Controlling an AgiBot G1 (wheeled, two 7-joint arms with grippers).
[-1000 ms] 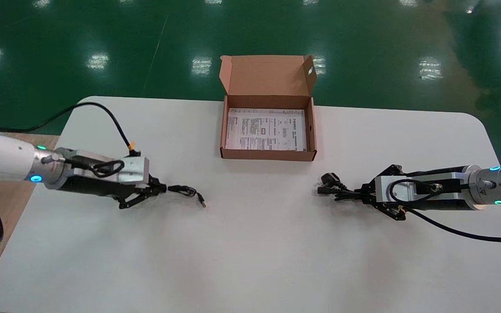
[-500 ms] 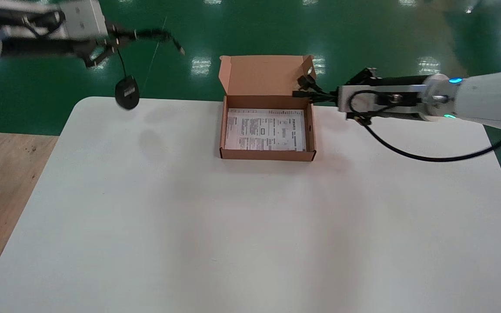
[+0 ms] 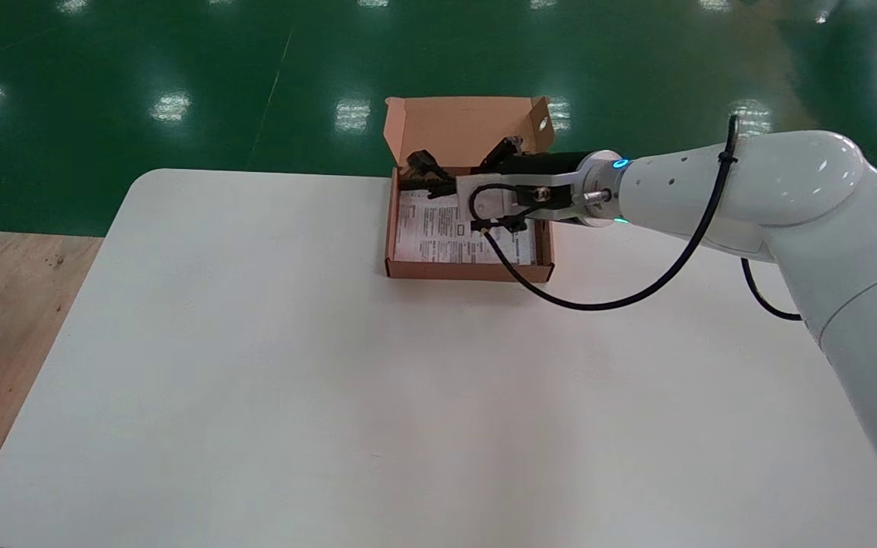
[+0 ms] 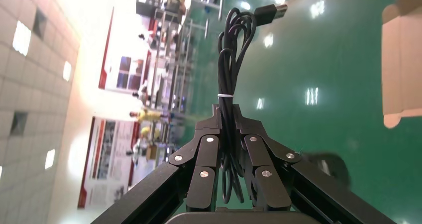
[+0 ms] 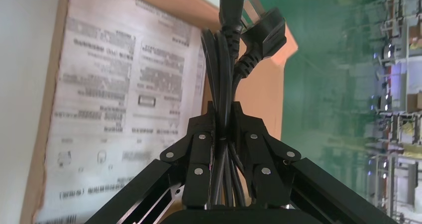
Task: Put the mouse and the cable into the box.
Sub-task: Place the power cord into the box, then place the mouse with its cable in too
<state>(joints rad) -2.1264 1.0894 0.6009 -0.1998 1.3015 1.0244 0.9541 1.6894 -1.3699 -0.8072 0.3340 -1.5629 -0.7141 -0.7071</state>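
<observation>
The open cardboard box sits at the table's far middle, a printed sheet lying inside. My right gripper reaches over the box from the right and is shut on a bundled black power cable. The cable's plug sticks out above the box's far left corner. My left arm is out of the head view. In the left wrist view my left gripper is shut on the mouse's coiled thin cord, held in the air over the green floor. A dark blurred shape beside the fingers may be the mouse.
The white table is bare in front of the box. The box lid stands upright at the far side, and its edge shows in the left wrist view. Green floor lies beyond the table.
My right gripper has carried the power cable leftward from beside the box to above its inside. The left arm with the mouse's cord has left the head view.
</observation>
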